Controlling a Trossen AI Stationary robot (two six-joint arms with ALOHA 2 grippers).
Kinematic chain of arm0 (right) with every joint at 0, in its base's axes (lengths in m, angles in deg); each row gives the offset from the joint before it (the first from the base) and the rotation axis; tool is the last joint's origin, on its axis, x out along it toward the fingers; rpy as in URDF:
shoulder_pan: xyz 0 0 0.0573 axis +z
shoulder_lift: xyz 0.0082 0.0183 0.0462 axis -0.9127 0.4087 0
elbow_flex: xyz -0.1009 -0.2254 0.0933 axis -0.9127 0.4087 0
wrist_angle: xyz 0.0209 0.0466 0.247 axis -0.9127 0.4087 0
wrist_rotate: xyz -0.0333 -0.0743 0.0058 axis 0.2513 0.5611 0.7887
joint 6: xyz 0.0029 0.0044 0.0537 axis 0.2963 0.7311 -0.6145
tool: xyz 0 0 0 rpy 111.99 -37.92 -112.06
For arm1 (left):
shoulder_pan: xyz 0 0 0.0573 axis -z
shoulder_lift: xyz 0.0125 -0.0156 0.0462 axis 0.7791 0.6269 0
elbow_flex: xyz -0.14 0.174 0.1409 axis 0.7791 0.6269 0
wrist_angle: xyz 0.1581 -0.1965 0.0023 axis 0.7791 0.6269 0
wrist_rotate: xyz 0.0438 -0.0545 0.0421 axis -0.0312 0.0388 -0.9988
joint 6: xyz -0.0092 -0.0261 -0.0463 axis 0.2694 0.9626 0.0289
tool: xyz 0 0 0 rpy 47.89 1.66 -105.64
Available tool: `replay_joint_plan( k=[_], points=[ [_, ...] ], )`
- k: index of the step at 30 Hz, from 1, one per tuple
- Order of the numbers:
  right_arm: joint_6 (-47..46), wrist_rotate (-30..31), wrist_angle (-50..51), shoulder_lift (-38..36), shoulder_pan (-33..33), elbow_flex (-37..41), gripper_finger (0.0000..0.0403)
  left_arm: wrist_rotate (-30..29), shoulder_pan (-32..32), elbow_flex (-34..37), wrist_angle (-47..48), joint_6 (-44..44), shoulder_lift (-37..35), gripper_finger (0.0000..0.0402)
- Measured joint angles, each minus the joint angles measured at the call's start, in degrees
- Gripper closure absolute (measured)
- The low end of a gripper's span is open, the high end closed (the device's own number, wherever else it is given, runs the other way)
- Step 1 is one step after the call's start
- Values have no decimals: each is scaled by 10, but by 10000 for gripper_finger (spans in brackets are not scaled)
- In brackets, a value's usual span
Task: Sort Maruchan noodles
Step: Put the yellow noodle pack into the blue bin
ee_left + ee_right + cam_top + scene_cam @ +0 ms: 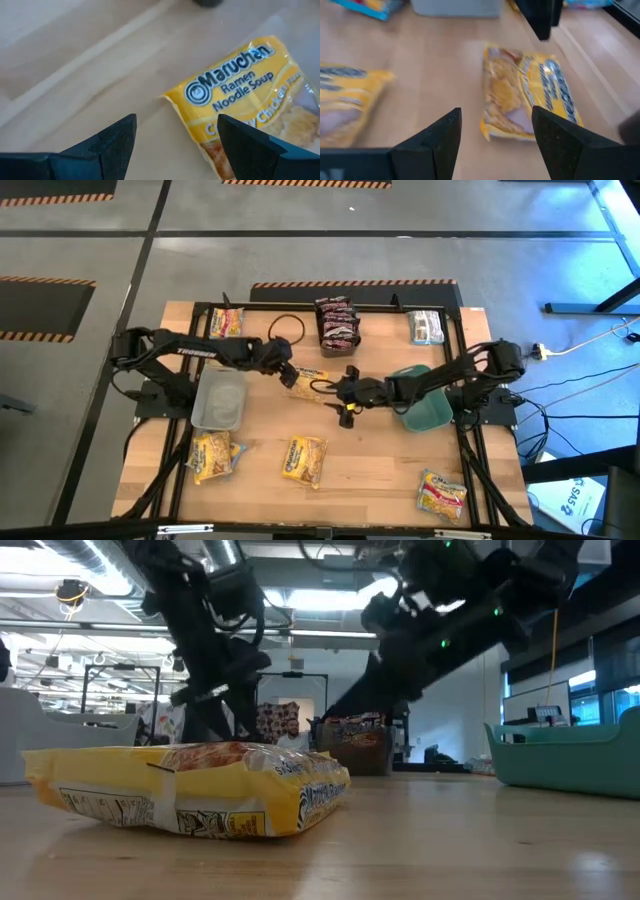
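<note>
A: What's on the left?
B: The left claw (288, 370) hangs partly open, holding nothing, over one end of a yellow noodle packet (309, 382) near the desk (370, 465) centre.
A: And rightward?
B: The right claw (347, 392) is partly open and empty, at that packet's other end. Other packets lie along the desk's edges.

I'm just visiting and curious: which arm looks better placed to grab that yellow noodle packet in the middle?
Probably the left: its open gripper hovers right beside the middle packet. The right gripper, also open, sits slightly farther off.
</note>
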Motion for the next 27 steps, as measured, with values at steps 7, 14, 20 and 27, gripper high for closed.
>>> replay_joint_plan(
  k=[7,14,20,27],
  points=[
    [-12,10,-19,36,-25,0,178,39,-28,34,-68,-1,3,129],
    [-14,3,-70,72,-24,0,178,73,-21,44,-87,5,20,129],
    [0,21,-54,74,-24,0,178,96,6,44,-94,15,20,129],
    [27,83,9,64,-24,0,178,142,40,44,-124,30,20,129]
  ],
)
